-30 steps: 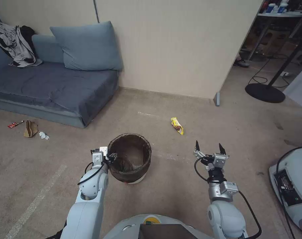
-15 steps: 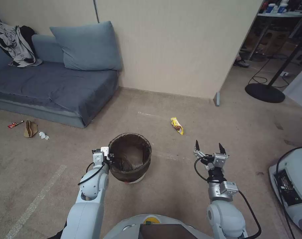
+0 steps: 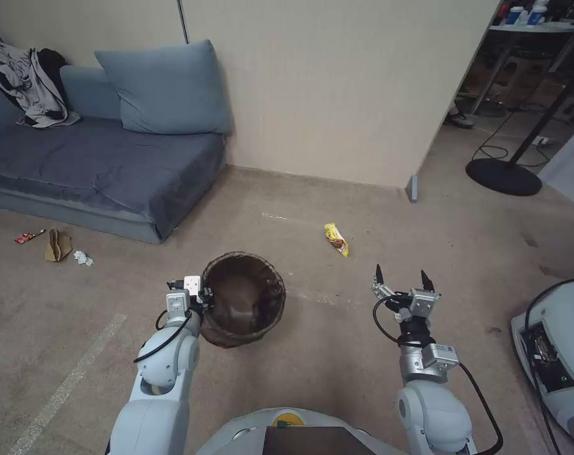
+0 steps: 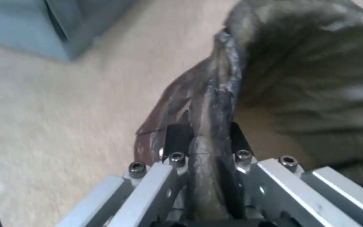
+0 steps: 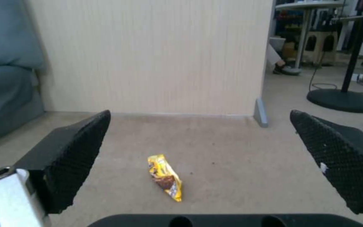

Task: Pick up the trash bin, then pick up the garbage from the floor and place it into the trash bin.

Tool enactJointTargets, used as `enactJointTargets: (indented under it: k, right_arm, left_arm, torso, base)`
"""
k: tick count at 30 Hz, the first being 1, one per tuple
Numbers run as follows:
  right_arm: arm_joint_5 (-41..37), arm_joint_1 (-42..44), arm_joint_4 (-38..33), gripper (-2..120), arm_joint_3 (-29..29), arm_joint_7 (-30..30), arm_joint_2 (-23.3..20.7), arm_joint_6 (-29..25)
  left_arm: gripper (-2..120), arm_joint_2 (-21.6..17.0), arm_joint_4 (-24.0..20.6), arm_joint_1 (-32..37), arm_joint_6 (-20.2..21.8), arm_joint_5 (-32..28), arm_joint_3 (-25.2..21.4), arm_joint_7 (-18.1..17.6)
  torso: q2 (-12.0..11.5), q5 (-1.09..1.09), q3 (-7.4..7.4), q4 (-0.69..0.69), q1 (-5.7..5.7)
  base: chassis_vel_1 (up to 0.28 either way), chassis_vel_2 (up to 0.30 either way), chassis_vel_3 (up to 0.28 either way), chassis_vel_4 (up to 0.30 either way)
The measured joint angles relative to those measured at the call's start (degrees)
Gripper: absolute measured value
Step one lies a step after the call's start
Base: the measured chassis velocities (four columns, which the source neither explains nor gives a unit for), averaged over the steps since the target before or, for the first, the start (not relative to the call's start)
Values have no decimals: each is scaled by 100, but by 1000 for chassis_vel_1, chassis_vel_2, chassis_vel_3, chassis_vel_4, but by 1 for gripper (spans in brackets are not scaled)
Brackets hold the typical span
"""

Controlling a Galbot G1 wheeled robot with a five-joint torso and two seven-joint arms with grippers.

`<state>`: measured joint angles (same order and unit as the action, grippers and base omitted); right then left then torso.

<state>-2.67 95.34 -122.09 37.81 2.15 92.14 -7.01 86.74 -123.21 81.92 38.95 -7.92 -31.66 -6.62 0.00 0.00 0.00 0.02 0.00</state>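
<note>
Left gripper clamped on bag-lined rim of trash bin, bin tilted at robot's 11 o'clock. Right gripper fingers spread, empty; yellow snack wrapper on carpet at 12 o'clock from it.

Before us on the floor, the trash bin sits left of centre, our left end effector clamped on its near-left rim. Our right end effector hangs to the right, spread wide. The snack wrapper lies beyond, between them. Far left, before the sofa, lie a wrapper, paper bag and tissue.
</note>
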Motion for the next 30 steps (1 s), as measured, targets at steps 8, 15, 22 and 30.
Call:
enactJointTargets:
  k: [8, 15, 22, 30]
  right_arm:
    - [11, 48, -80, 100, -28, -2, -1, 8]
    - [16, 118, -145, 100, -6, -2, -1, 2]
    - [31, 158, -195, 100, 5, 0, 0, -29]
    - [58, 171, -231, 100, -3, -1, 0, -34]
  left_arm:
    - [4, -66, -918, 168, -245, -32, -67, -16]
    - [4, -87, -1237, 228, -254, -31, -68, -19]
    - [4, -127, -1363, 285, -255, 24, -99, 4]
    - [4, -128, -1363, 310, -282, 176, -101, 80]
  torso:
    - [0, -1, 0, -1, 0]
    - [0, 0, 0, -3, 0]
    - [0, 0, 0, -3, 0]
    - [0, 0, 0, -2, 0]
  base:
    - [0, 0, 0, 0]
    - [0, 0, 0, 0]
    - [0, 0, 0, 0]
    - [0, 0, 0, 0]
